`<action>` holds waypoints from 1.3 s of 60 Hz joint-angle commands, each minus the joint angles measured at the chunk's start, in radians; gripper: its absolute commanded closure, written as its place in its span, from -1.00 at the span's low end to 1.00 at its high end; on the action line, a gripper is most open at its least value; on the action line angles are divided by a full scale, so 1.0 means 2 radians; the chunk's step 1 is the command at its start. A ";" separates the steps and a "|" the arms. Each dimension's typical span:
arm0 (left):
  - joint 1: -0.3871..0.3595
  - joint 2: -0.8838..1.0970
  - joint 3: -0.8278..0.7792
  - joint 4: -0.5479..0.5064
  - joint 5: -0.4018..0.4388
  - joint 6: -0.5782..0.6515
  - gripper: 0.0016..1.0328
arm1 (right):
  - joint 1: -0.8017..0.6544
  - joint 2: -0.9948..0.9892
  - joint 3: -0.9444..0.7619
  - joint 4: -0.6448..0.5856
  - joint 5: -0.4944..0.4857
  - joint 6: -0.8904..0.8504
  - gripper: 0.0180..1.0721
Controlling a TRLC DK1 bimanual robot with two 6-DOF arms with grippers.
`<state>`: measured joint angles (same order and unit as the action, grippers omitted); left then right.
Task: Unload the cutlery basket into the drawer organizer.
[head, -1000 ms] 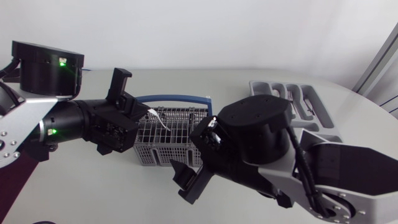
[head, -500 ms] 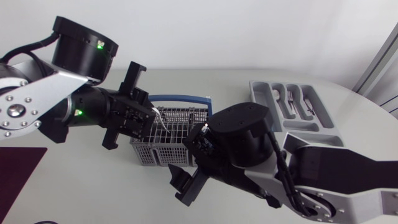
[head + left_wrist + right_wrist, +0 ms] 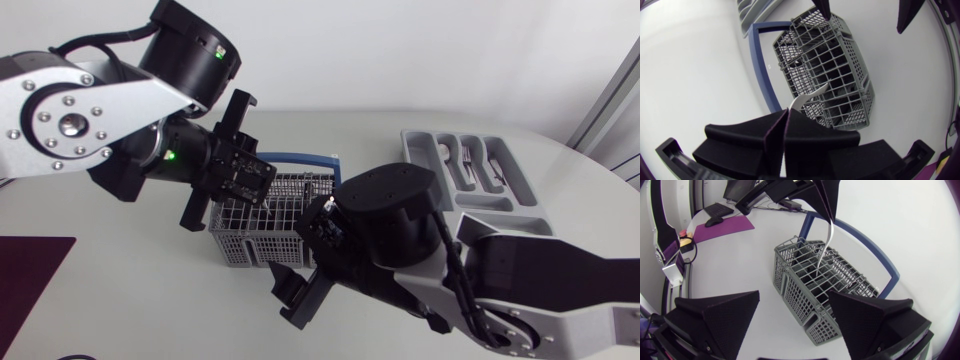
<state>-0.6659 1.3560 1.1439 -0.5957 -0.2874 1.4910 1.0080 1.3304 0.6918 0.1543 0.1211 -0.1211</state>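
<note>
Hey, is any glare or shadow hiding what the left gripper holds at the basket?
Head view: soft, even light, no glare on the table or the cutlery basket. Left wrist view: the piece of cutlery in the left gripper stands pale against the basket's dark cells. Right wrist view: it hangs bright; the basket's inside lies in shadow.

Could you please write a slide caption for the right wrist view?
Left hand holds a slim silver utensil over the grey plastic cutlery basket; right hand open nearby.
</note>
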 commanded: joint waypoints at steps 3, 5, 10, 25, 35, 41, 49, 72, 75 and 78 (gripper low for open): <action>-0.007 0.026 0.034 -0.032 -0.010 -0.038 0.61 | 0.004 0.009 -0.012 0.005 0.005 -0.010 -0.89; -0.010 0.029 0.039 -0.040 -0.015 -0.046 0.61 | 0.004 0.009 -0.012 0.005 0.005 -0.010 -0.89; -0.016 0.040 0.060 -0.064 -0.018 -0.074 0.61 | 0.004 0.009 -0.015 0.006 0.005 -0.010 -0.89; -0.022 0.052 0.083 -0.088 -0.018 -0.120 0.61 | 0.005 0.008 -0.018 0.007 0.005 -0.010 -0.89; -0.026 0.035 0.069 -0.086 -0.011 -0.106 0.61 | 0.005 0.007 -0.021 0.007 0.005 -0.010 -0.89; -0.026 0.010 0.039 -0.056 0.004 -0.080 0.61 | 0.005 0.004 -0.024 0.007 0.005 -0.010 -0.89; -0.024 -0.018 0.003 -0.012 0.022 -0.054 0.61 | 0.005 -0.003 -0.029 0.007 0.005 -0.011 -0.89; -0.014 -0.103 -0.129 0.154 0.057 0.002 0.61 | 0.005 -0.006 -0.038 0.007 0.005 -0.011 -0.89; -0.008 -0.113 -0.143 0.174 0.071 0.012 0.61 | 0.005 -0.007 -0.038 0.007 0.005 -0.012 -0.89; -0.001 -0.120 -0.150 0.178 0.085 0.016 0.61 | 0.005 -0.010 -0.038 0.007 0.005 -0.012 -0.89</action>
<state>-0.6861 1.1534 0.8734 -0.2844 -0.1478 1.4784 1.0080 1.3281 0.6373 0.1589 0.1280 -0.1287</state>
